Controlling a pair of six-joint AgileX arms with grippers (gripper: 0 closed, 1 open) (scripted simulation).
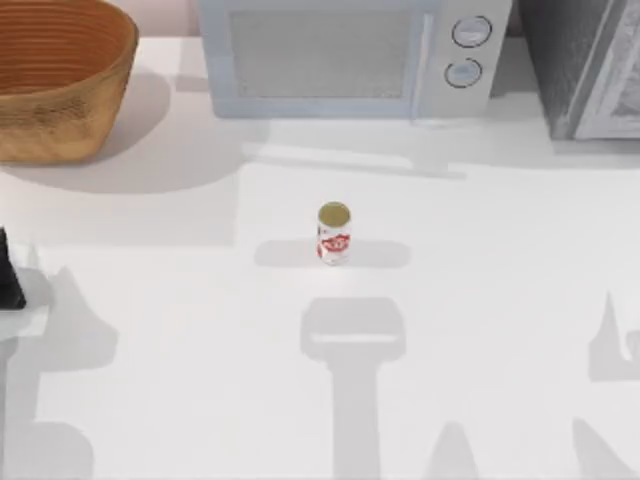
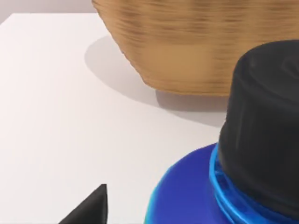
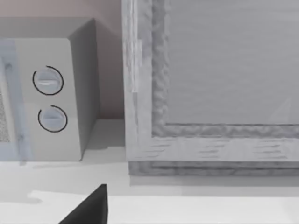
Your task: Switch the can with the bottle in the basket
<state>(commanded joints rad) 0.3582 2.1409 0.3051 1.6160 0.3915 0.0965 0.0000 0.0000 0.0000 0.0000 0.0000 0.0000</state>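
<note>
While the can stands upright near the middle of the white table, the basket sits at the table's far left corner, well apart from it. At the table's left edge, the left gripper has a blue bottle with a black cap close beneath its wrist camera, near the basket; whether its claw grips the bottle cannot be told. A microwave stands behind the can.

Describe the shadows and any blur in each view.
Top view: the can throws faint shadows to both sides, and arm-shaped shadows cross the table. Left wrist view: the basket looks streaked and casts a soft shadow, behind a blue bottle held close to the lens. Right wrist view: the microwave shades its side wall.
</note>
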